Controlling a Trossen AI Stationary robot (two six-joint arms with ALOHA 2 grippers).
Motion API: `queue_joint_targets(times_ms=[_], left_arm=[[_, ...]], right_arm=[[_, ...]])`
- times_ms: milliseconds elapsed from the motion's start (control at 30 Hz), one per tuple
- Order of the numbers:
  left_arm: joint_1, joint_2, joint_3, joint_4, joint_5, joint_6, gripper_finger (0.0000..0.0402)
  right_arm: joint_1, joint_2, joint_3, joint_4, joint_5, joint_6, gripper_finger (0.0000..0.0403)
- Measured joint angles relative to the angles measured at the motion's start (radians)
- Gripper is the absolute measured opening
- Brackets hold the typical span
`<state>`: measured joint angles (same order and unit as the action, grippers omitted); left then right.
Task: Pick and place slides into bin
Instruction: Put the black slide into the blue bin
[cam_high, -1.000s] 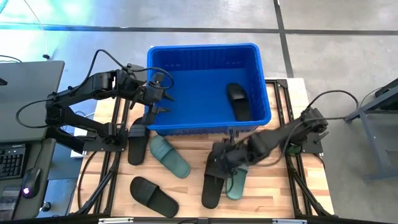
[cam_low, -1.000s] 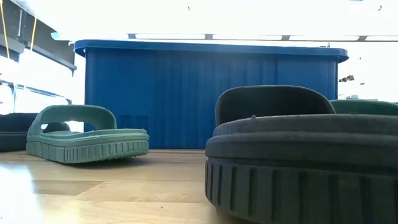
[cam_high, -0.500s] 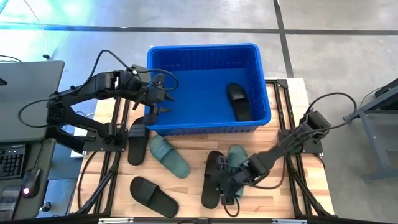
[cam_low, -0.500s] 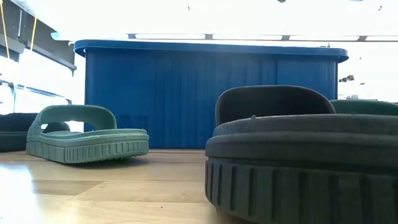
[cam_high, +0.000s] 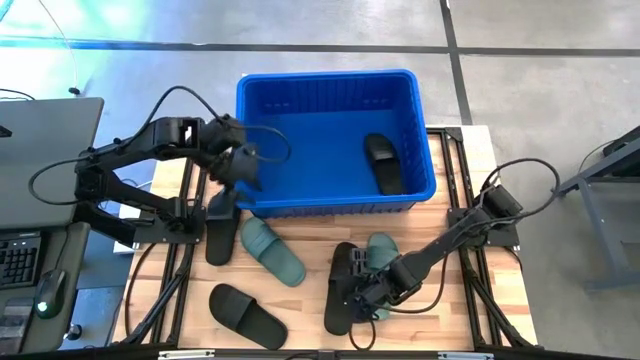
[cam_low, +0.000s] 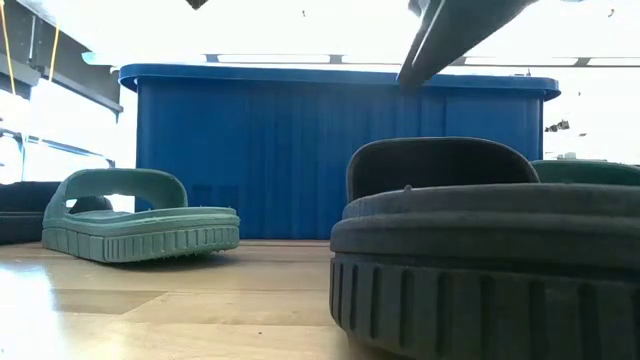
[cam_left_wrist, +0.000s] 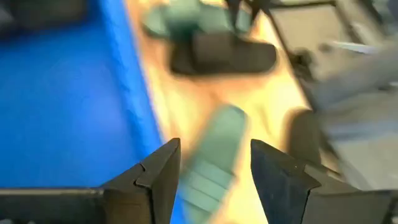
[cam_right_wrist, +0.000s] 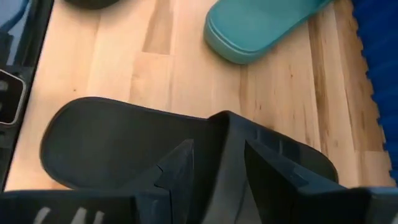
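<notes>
Your right gripper (cam_high: 358, 290) sits low over the black slide (cam_high: 343, 288) near the front edge of the table (cam_high: 310, 300); in the right wrist view its two dark fingers (cam_right_wrist: 177, 167) stand slightly spread just over that slide's (cam_right_wrist: 143, 146) strap, with nothing pinched between them. A sage green slide (cam_high: 378, 270) lies touching the black one on its right side, partly under your right arm.

Your left gripper (cam_high: 243, 170) hangs at the left front corner of the blue bin (cam_high: 330, 85); its fingers (cam_left_wrist: 158, 171) are spread and empty, and the left wrist view looks past them onto the bin's wall (cam_left_wrist: 134, 112) and a green slide (cam_left_wrist: 214, 155) on the wood beside it.

One black slide (cam_high: 383, 162) already lies inside the bin, toward its right side. On the table, a second green slide (cam_high: 272, 250) rests at an angle just in front of the bin, a black slide (cam_high: 220, 230) lies beside it to the left with its far end under your left gripper, and another black slide (cam_high: 246, 315) sits near the front left. Six slides show in the high view
</notes>
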<state>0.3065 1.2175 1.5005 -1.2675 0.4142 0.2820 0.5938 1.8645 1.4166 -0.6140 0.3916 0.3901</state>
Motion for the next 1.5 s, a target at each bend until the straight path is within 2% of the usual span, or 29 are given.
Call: queue_joint_targets(times_ms=[100,233,300,500,667,800,967,1233,1367,1500], left_arm=[[-0.076,-0.006,0.000,-0.081,0.012,-0.049,0.0179],[-0.236,-0.019,0.000,-0.069,0.007,-0.163,0.0179],[-0.342,-0.017,0.000,-0.046,-0.054,-0.250,0.0179],[-0.601,0.029,0.000,-0.045,-0.346,-0.591,0.0179],[-0.743,0.114,0.000,-0.046,-0.422,-0.855,0.0179],[-0.829,0.223,0.000,-0.046,-0.418,-1.047,0.0179],[-0.897,0.388,0.000,-0.042,-0.354,-1.249,0.0179],[-0.944,0.640,0.000,-0.042,-0.186,-1.308,0.0179],[-0.948,0.706,-0.001,-0.034,-0.174,-1.360,0.0179],[-0.948,0.720,0.000,-0.017,-0.181,-1.423,0.0179]], right_arm=[[-0.005,0.000,0.000,-0.012,0.012,-0.014,0.0133],[-0.011,0.000,0.000,-0.056,0.031,-0.015,0.0133],[-0.017,0.000,0.000,-0.086,0.028,-0.017,0.0133],[-0.032,0.000,0.000,-0.124,0.027,-0.017,0.0133],[-0.053,0.000,0.000,-0.123,0.026,-0.091,0.0133],[-0.070,0.000,0.000,-0.123,0.026,-0.165,0.0133],[-0.089,0.000,0.000,-0.122,0.026,-0.181,0.0133],[-0.106,0.000,0.000,-0.122,0.026,-0.056,0.0133],[-0.103,0.000,0.000,-0.122,0.024,0.025,0.0133],[-0.099,0.000,0.000,-0.117,0.023,0.145,0.0133]])
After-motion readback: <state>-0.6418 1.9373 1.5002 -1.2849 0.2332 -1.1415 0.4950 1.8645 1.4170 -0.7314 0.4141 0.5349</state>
